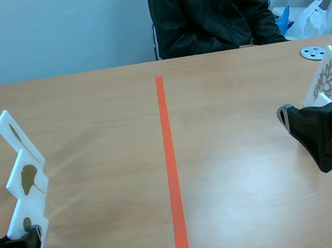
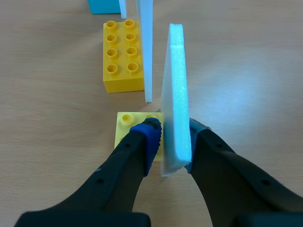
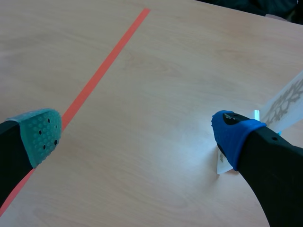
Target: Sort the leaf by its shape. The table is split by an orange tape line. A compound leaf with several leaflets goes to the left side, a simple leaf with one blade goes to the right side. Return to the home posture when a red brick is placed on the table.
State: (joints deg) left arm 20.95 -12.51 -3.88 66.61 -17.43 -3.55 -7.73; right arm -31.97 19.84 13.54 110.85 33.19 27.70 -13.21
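Observation:
Three white foam cards stand in a row left of the orange tape line (image 1: pixel 171 161). My left gripper (image 1: pixel 27 244) is shut on the nearest card (image 1: pixel 24 219), low at the table's front left. In the left wrist view the fingers press both faces of that card (image 2: pixel 175 85), which stands on a small yellow brick (image 2: pixel 125 124). The middle card (image 1: pixel 27 176) shows a single-blade leaf. At the far right, a card with a lacy, many-lobed leaf (image 1: pixel 324 79) stands beside my right gripper (image 1: pixel 318 98), which is open and holds nothing. The same card (image 3: pixel 284 101) lies just outside its blue pad (image 3: pixel 232 135).
A larger yellow brick (image 2: pixel 122 56) holds the second card (image 2: pixel 145 47), with a blue brick (image 2: pixel 104 5) beyond. A person in a dark jacket (image 1: pixel 207 9) sits across the table. A grey disc (image 1: pixel 312 52) lies at the far right, near a plastic bag (image 1: pixel 307 17).

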